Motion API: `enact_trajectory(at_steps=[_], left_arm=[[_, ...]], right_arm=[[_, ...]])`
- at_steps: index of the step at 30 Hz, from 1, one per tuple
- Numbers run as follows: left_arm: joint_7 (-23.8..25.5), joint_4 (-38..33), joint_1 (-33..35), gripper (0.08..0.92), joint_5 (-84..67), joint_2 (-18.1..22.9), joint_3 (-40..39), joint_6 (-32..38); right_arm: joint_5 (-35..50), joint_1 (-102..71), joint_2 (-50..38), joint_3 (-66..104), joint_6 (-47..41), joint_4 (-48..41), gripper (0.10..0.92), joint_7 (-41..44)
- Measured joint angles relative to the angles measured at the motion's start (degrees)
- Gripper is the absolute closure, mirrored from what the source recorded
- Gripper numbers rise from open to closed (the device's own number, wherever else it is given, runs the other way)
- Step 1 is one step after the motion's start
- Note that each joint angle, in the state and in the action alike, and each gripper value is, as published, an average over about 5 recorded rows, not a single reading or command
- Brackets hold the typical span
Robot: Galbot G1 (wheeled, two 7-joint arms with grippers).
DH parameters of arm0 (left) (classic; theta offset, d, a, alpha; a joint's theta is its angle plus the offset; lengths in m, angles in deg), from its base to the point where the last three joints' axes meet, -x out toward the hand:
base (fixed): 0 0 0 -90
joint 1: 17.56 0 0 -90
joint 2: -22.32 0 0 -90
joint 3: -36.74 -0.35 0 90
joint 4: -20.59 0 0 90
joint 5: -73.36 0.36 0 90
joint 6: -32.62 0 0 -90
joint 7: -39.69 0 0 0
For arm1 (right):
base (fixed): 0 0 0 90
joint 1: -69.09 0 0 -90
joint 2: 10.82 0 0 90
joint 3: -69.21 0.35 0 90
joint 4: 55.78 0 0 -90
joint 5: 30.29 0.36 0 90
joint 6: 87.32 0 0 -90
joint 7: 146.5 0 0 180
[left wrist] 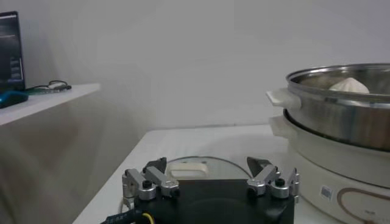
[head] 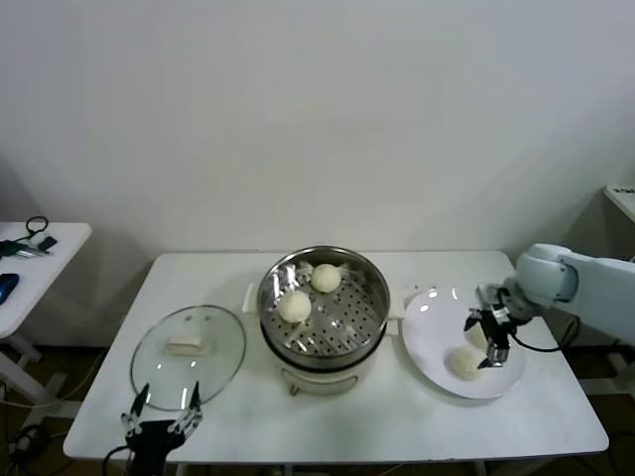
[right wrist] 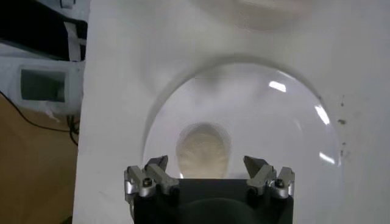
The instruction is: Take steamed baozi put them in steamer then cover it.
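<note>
Right hand (head: pixel 488 339) open, above baozi (right wrist: pixel 203 150) on white plate (head: pixel 434 347). Left hand (head: pixel 159 423) open, idle by glass cover (head: pixel 189 355). Two baozi (head: pixel 295 305) in steamer (head: pixel 322 307).

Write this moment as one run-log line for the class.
right gripper open above plate baozi | two baozi in steamer | left gripper open, parked | cover off

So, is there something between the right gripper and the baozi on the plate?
Nothing visible. The right gripper is open above the white plate, and in the right wrist view the baozi lies bare between its fingers.
</note>
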Motion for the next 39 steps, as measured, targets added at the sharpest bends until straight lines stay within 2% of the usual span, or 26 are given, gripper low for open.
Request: enact_trajectory(at_steps=[17, 25, 39], left_arm=[[-0.1, 0.2, -0.1, 0.177, 0.1, 0.3, -0.1, 0.4], [-0.1, 0.5, -0.2, 0.177, 0.1, 0.4, 0.0, 0.4], [-0.2, 0.5, -0.3, 0.177, 0.0, 0.4, -0.1, 0.3]], right_arm=[[-4.3, -11.0, 2.0, 9.5, -0.1, -4.7, 0.214, -1.6], [-4.5, -12.2, 3.1, 10.4, -0.4, -5.6, 0.332, -1.3], [-3.5, -7.2, 4.5, 7.1, 1.3, -5.2, 0.429, 1.3]])
